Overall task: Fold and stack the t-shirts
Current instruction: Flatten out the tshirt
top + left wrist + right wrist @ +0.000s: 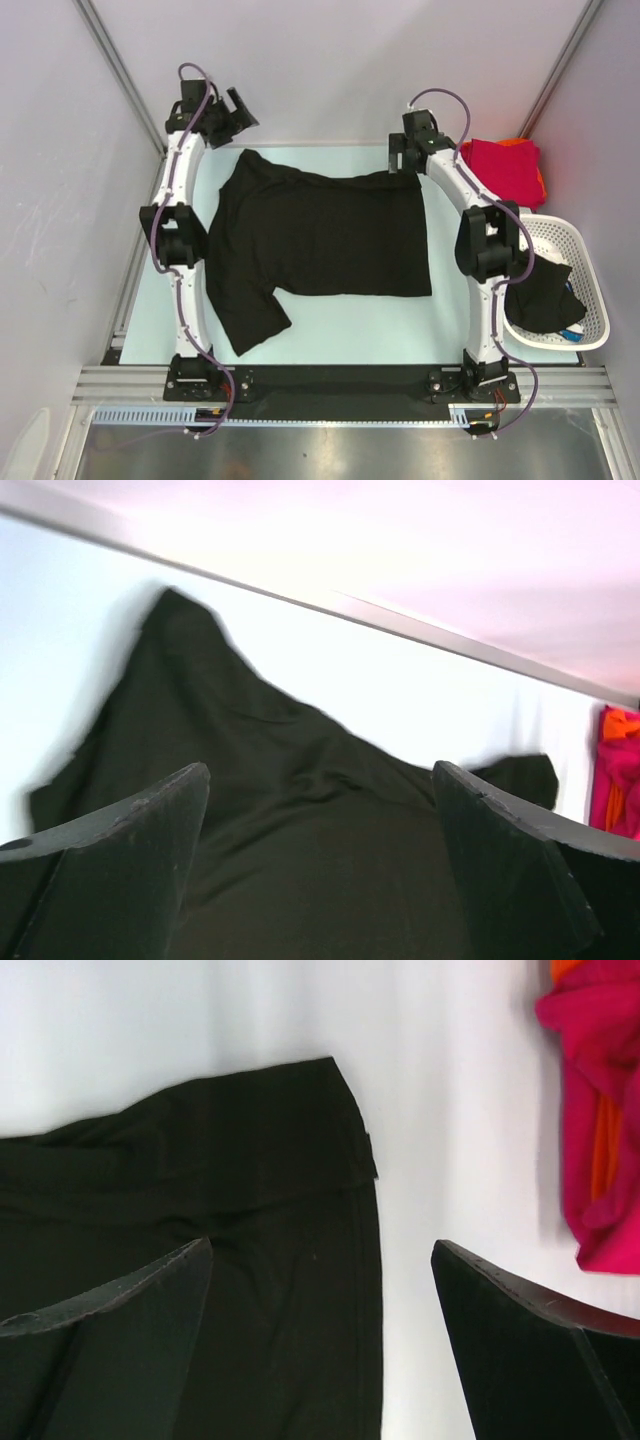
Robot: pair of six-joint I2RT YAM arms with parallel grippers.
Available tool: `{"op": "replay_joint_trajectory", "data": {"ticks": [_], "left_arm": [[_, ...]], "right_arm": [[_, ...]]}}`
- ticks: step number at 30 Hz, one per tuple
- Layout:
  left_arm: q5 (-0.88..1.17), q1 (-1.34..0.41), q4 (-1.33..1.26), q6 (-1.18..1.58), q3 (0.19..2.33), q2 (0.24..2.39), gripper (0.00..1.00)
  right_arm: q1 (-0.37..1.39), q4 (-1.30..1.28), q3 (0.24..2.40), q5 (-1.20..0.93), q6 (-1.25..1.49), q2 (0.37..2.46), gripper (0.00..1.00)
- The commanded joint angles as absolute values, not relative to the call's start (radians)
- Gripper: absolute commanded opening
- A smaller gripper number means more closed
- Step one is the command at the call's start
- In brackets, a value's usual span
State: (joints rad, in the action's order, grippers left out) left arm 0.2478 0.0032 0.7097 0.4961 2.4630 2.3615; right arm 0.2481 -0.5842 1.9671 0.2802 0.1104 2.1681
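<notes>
T-shirt (320, 235) is lying long-axis left-right | left end effector (320, 770), right end effector (322, 1245) are hovering released, empty, at its far corners.

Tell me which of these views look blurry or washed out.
Top external is sharp and evenly lit, shadows soft. Left wrist: the black t-shirt has smeared edges, and the wall above washes out pink. Right wrist: crisper, only the near fingers soft.
</notes>
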Motion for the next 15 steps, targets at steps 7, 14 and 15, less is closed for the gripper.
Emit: {"op": "replay_joint_trajectory", "data": {"ticks": [7,14,15], "left_arm": [[0.36,0.155,0.666,0.569,2.514,2.522,0.8],[0.474,0.186,0.64,0.569,2.35,2.481,0.0],[0.482,0.183,0.644,0.565,2.298,2.461,0.0]], "right_arm": [[0.244,-0.715,2.12,0.224,0.17,2.263,0.92],[0.244,-0.827,2.198,0.15,0.192,2.339,0.53],[0.244,-0.847,2.189,0.14,0.199,2.33,0.42]]}}
